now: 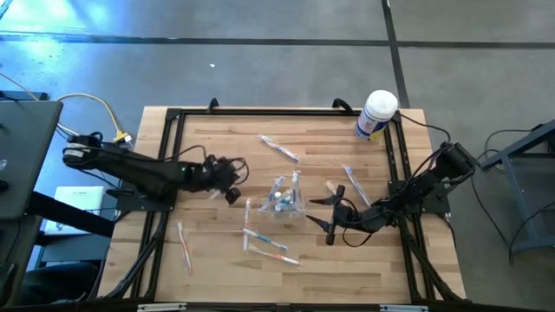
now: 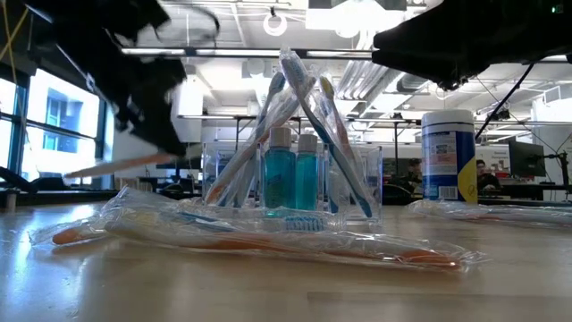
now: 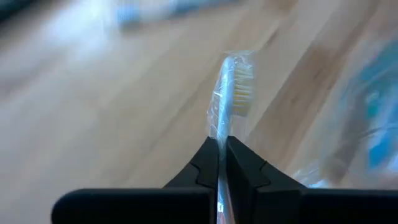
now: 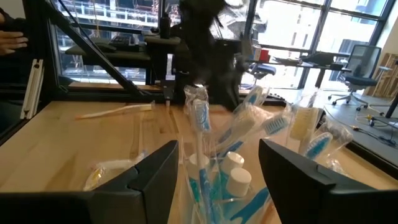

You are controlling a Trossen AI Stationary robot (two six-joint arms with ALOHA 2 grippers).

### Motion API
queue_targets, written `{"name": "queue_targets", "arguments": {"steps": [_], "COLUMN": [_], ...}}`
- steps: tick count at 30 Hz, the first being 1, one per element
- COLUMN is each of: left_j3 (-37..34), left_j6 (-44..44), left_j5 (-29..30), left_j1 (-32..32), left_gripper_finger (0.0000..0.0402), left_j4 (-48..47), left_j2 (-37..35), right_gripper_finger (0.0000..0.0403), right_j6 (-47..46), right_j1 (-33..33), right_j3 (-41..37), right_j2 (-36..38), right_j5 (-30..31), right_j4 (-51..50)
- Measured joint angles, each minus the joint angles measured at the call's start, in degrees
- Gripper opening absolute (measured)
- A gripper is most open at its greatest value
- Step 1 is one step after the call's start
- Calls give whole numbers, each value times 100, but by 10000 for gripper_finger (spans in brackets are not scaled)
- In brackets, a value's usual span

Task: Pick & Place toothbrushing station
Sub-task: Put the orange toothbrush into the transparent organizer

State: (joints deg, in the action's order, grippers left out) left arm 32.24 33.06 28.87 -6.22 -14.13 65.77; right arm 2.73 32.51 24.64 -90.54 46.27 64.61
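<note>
The toothbrushing station [image 1: 286, 199] is a clear plastic holder standing on the table's middle, with several wrapped toothbrushes leaning upright in it and three blue bottles [image 2: 290, 174]. My left gripper [image 1: 232, 185] is just left of it, shut on a wrapped toothbrush [image 3: 233, 93]. My right gripper [image 1: 327, 218] is open just right of the station. In the right wrist view [image 4: 217, 180] its fingers stand on either side of the station's near end without touching it. My left gripper pinches the wrapped toothbrush between its two fingers, at the neck just behind the bristle head [image 3: 222, 134]. The head sticks out past the fingertips. In the low view the pale handle [image 2: 116, 165] trails out below the gripper, above the table.
A white canister with a blue label [image 1: 375, 114] stands at the far right corner. Loose wrapped toothbrushes lie at the far middle [image 1: 277, 147], near left [image 1: 184, 247], near middle [image 1: 264, 247] and right [image 1: 353, 184]. A black frame [image 1: 173, 121] borders the table.
</note>
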Motion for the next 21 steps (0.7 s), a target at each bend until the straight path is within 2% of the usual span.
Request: {"name": "queue_targets", "arguments": {"steps": [7, 11, 13, 15, 19, 21], "left_j3": [255, 274, 274, 274, 274, 275], "left_j6": [-4, -54, -347, -837, -1727, -2311], "left_j5": [2478, 3544, 3759, 3736, 3443, 3068], "left_j1": [-1496, -2381, -2705, -2901, -2949, -2849], "left_gripper_finger": [4, 4, 4, 4, 4, 4], "left_j4": [188, 1077, 1682, 2346, 3849, 4677], "left_j2": [-502, -553, -428, -224, 387, 745], "right_gripper_finger": [215, 215, 215, 215, 215, 215], "right_j6": [-17, -17, -17, -19, -19, -19], "right_j1": [0, 0, 0, 0, 0, 0], "right_j3": [-2, -2, -2, -2, -3, -4], "right_j2": [0, 0, 0, 0, 0, 0], "right_j5": [1, -1, -16, -18, -18, -18], "right_j4": [-19, 1, 6, 23, 60, 128]}}
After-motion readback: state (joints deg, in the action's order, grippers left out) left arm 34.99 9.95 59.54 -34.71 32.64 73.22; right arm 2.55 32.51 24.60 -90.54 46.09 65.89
